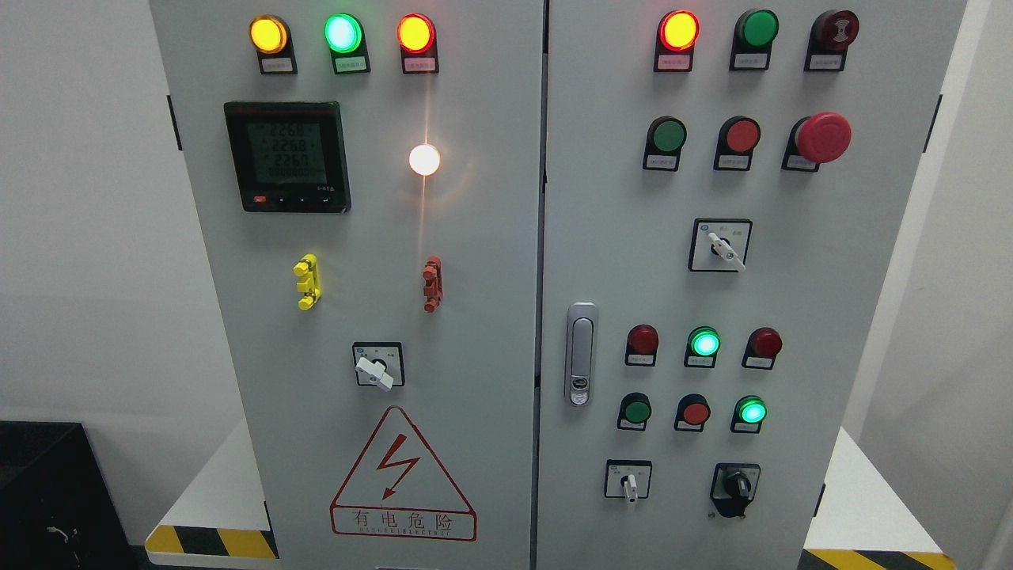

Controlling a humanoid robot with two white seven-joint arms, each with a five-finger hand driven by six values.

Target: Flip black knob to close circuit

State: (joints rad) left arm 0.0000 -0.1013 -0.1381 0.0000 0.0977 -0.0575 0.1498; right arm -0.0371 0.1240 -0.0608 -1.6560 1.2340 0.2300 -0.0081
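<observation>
Hands are not seen, so finger state cannot be told. Black knob (736, 484) sits untouched at cabinet's (475, 237) lower right, handle roughly upright.

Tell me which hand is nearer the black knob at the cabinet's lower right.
Neither can be judged: no robot hand or arm shows in the head view. The black knob sits untouched on the right door, beside the white-handled switch.

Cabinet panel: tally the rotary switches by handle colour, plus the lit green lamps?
White-handled rotary switches: 3
Black knob: 1
Lit green lamps: 3
Total: 7
</observation>
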